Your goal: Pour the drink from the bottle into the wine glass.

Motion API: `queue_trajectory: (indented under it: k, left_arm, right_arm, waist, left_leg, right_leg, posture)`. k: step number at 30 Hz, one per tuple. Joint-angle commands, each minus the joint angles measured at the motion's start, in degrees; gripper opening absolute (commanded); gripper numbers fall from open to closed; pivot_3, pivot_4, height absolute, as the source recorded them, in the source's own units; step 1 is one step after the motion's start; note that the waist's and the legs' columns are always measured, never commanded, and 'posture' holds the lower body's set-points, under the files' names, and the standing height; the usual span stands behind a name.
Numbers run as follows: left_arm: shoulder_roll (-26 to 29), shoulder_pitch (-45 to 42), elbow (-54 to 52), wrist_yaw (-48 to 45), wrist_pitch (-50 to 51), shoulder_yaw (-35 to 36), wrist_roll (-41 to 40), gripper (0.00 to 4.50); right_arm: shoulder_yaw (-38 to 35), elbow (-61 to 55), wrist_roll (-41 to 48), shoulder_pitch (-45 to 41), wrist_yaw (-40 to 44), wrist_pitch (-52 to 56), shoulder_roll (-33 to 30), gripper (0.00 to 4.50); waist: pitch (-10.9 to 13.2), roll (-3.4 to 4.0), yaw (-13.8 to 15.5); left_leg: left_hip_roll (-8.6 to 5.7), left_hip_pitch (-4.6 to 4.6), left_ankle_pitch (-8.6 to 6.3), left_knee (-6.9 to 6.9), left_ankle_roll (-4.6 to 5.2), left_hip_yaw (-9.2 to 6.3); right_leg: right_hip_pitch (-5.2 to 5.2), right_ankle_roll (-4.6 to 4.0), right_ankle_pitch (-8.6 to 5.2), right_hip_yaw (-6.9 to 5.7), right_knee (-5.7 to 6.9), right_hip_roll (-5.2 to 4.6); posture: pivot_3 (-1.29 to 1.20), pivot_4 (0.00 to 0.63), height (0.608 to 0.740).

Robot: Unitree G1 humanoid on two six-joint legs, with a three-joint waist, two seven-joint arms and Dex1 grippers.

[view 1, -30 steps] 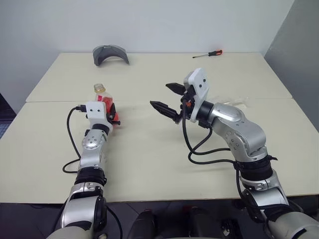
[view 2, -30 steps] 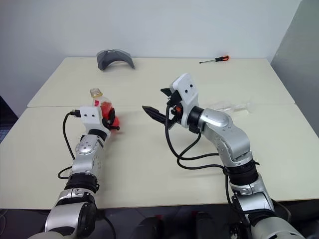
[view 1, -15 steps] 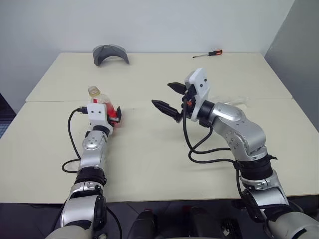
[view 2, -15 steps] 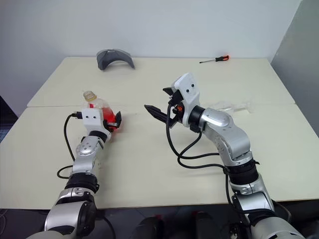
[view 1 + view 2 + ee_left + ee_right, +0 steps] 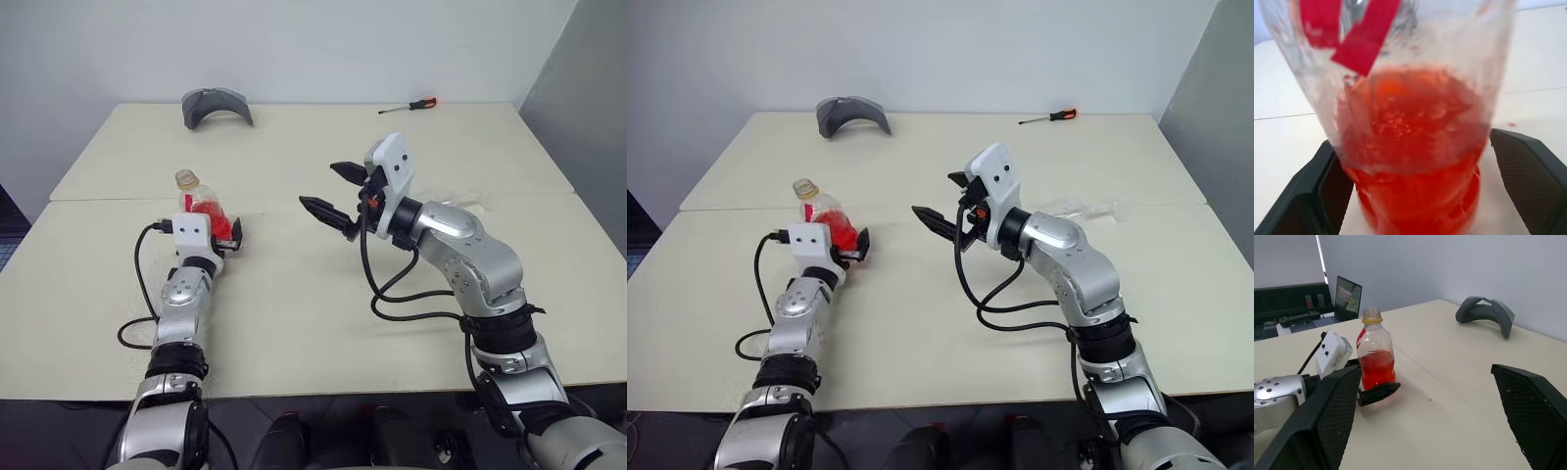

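The bottle (image 5: 1376,351) stands upright on the cream surface (image 5: 294,313), on the robot's left side, between the spread fingers of the left hand (image 5: 844,247). That hand is released: its black fingers flank the bottle's base with a visible gap on one side, so nothing is grasped. The right hand (image 5: 333,191) hangs above the middle of the surface, fingers spread wide and empty.

The step in hand appears to be setting the bottle down and letting go. To do it well, the left hand should draw straight back along its own line, keeping both fingers clear of the bottle's wall so the bottle is not tipped.

The bottle is clear, squat and narrow-necked, with a yellow ring at an uncapped mouth and a red label strip. The drink (image 5: 1410,161), a translucent red liquid, fills the lower part. The wine glass (image 5: 1080,209) seems to lie on its side beyond the right arm; detail there is faint.
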Motion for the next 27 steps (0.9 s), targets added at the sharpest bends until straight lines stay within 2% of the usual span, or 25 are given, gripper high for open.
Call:
queue_trajectory:
  k: [1, 10, 17, 22, 27]
  left_arm:
    - [0.47, 2.04, -7.08, -0.20, 2.54, 0.36, -1.04, 4.46]
    - [1.10, 14.63, -25.07, -1.78, 12.12, 0.84, -2.80, 4.46]
    - [0.85, 24.86, -39.81, -6.04, 19.82, -2.11, -4.92, 4.46]
    - [1.19, 26.80, -48.92, -8.98, 27.44, -3.87, -9.47, 4.46]
    - [4.37, 23.76, -51.94, -15.94, 30.41, -7.22, -12.44, 4.46]
  right_arm:
    - [-1.40, -1.29, -0.06, -0.89, 0.06, -1.37, -0.22, 4.50]
    - [-1.36, -2.40, -0.10, 1.00, -0.44, -1.38, -0.28, 4.50]
    - [-2.16, -5.16, -0.45, 5.10, -1.29, -0.55, -2.46, 4.50]
    - [-3.75, -8.94, -0.61, 8.69, -2.93, 1.57, -5.19, 4.50]
    - [-5.92, -11.96, -1.07, 12.23, -4.73, 3.60, -8.33, 4.50]
  waist:
    - [0.00, 0.00, 0.01]
    - [0.00, 0.00, 0.02]
    - [0.00, 0.00, 0.12]
    - [0.00, 0.00, 0.22]
    - [0.00, 0.00, 0.22]
  left_leg:
    - [0.00, 0.00, 0.00, 0.00, 0.00, 0.00]
    - [0.02, 0.01, -0.03, -0.02, 0.05, 0.00]
    - [0.02, 0.01, -0.12, -0.02, 0.20, 0.00]
    - [0.02, 0.01, -0.13, -0.02, 0.23, -0.01]
    - [0.02, 0.08, -0.13, -0.03, 0.22, 0.00]
  right_leg:
    - [0.00, 0.00, 0.00, 0.00, 0.00, 0.00]
    - [0.01, 0.00, 0.00, 0.01, -0.02, 0.00]
    - [0.05, 0.00, 0.00, 0.01, -0.05, 0.00]
    - [0.08, 0.00, 0.00, 0.00, -0.05, 0.00]
    - [0.16, 0.00, -0.01, -0.01, -0.07, 0.02]
  posture:
    - [0.00, 0.150, 0.740]
    - [0.00, 0.150, 0.740]
    - [0.00, 0.150, 0.740]
    - [0.00, 0.150, 0.740]
    - [0.00, 0.150, 0.740]
